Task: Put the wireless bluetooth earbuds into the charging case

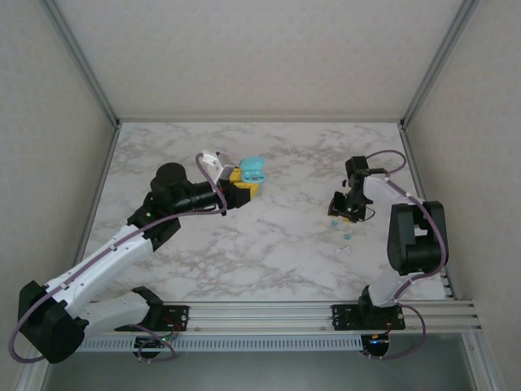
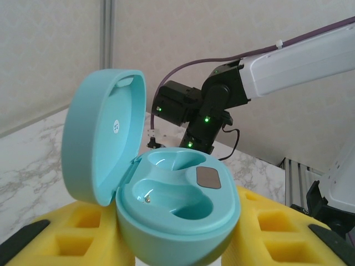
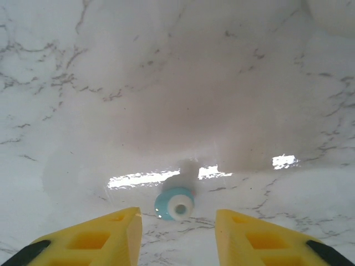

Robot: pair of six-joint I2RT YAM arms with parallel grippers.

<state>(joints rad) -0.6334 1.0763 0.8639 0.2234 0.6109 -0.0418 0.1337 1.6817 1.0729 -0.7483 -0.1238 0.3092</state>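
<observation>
Teal plastic marks the charging case [image 1: 252, 169], held left of centre over the marble worktop [image 1: 269, 244] in the top view. Two earbuds [image 1: 348, 236] lie at the right, just on the near side of the right jaws.

From the left wrist, the left jaws are clamped on the base of the charging case [image 2: 177, 205], its lid up and both wells empty.

From the right wrist, the right jaws stand apart, astride one earbud [image 3: 175, 203] without touching it. Picking it up looks like the step in hand: descend, then close gently.

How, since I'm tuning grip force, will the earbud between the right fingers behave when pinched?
Rounded and glossy, the earbud may squirt from the right gripper. Tiny, so probably light. The shiny marble table may let it skid.
</observation>
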